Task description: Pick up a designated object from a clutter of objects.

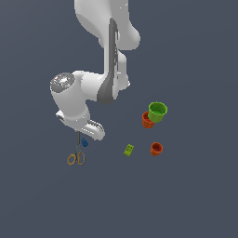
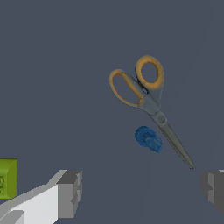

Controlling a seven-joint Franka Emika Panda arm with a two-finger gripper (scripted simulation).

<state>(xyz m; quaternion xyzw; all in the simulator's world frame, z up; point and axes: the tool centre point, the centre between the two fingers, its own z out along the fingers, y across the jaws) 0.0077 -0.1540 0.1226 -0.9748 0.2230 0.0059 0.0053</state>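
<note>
The designated object, a tiny dark-blue knobbly piece (image 2: 148, 138), lies on the grey floor beside the blades of the orange-handled scissors (image 2: 146, 94). In the exterior view the blue piece (image 1: 84, 142) sits just under the arm's hand, with the scissors (image 1: 76, 157) right below it in the picture. My gripper (image 2: 142, 191) hovers above the piece and is open, its two grey fingers (image 2: 70, 192) spread wide with nothing between them. In the exterior view the gripper (image 1: 81, 137) is mostly hidden by the white hand.
A yellow-green block (image 1: 129, 149) lies toward the exterior view's right, and its edge shows in the wrist view (image 2: 8, 178). Farther right stand an orange-red cup (image 1: 156, 148), a green cup (image 1: 158, 111) and a second orange-red cup (image 1: 148, 121) touching the green one.
</note>
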